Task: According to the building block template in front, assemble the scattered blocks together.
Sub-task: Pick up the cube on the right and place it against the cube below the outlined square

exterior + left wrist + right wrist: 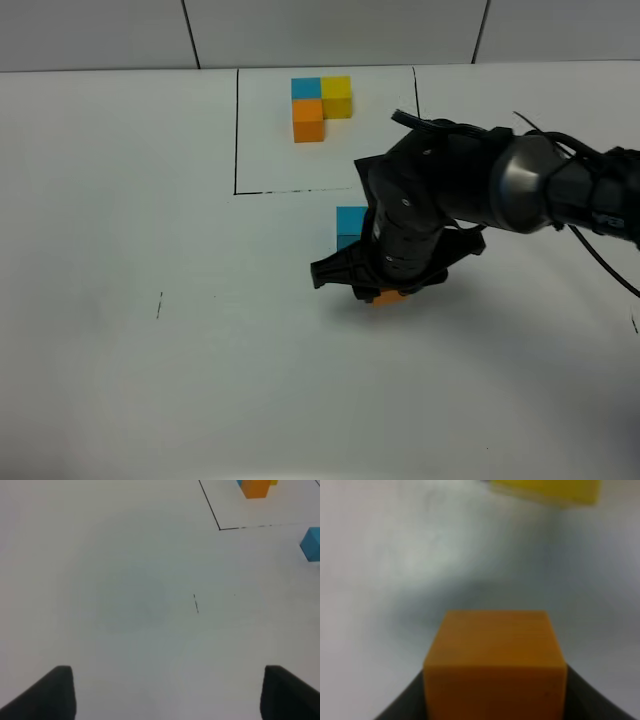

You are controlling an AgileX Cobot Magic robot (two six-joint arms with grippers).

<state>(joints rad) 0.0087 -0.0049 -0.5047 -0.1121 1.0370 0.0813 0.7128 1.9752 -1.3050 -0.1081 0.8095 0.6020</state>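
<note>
Right hand [495, 702] clamps orange cube [495, 655], one yellow cube [545, 490] wrist-view only, left hand [167, 680] spread, empty

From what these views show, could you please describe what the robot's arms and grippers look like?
The right arm is mostly matte black with a rounded grey metallic section, faint pale lettering too small to read, and thin black cables looping beside it. The right gripper is black with a wide, winged body. Of the left gripper, only two blunt black fingertips show.
</note>
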